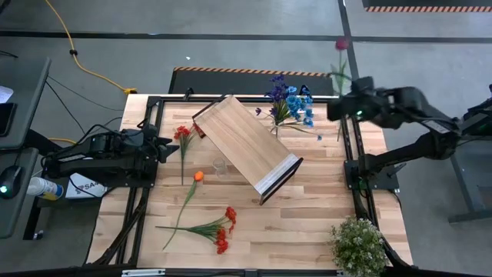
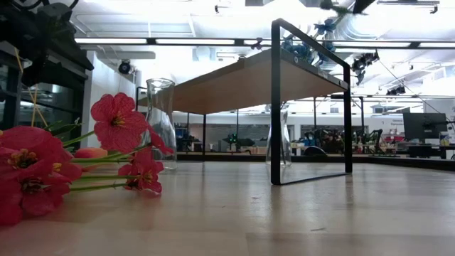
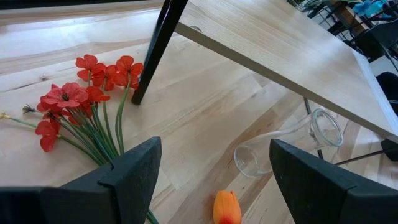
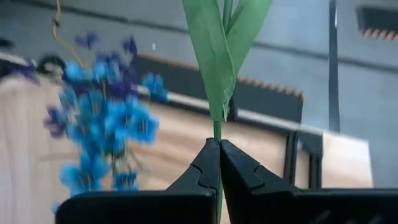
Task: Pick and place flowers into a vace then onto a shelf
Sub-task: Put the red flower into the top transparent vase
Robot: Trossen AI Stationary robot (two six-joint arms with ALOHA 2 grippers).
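My right gripper is raised over the table's far right corner, shut on a long green-stemmed flower with a dark maroon bloom. Blue and purple flowers stand in a clear vase beside the shelf, a light-wood board on a dark frame in the table's middle. An empty clear vase stands in front of the shelf. Red flowers, an orange bloom and a red bunch lie on the table. My left gripper waits open at the left, above the red flowers. My right gripper pinches the flower's green stem between its two fingertips, just below where the long leaves branch off. The fingers lie across the stem. The flower is lifted clear of the table and is held nearly level, its bloom pointing out past the table's far edge.
A bushy pale-green potted plant stands at the table's near right corner. The shelf's dark legs and the two glass vases stand in the middle. Bare wood lies between the shelf and the near edge.
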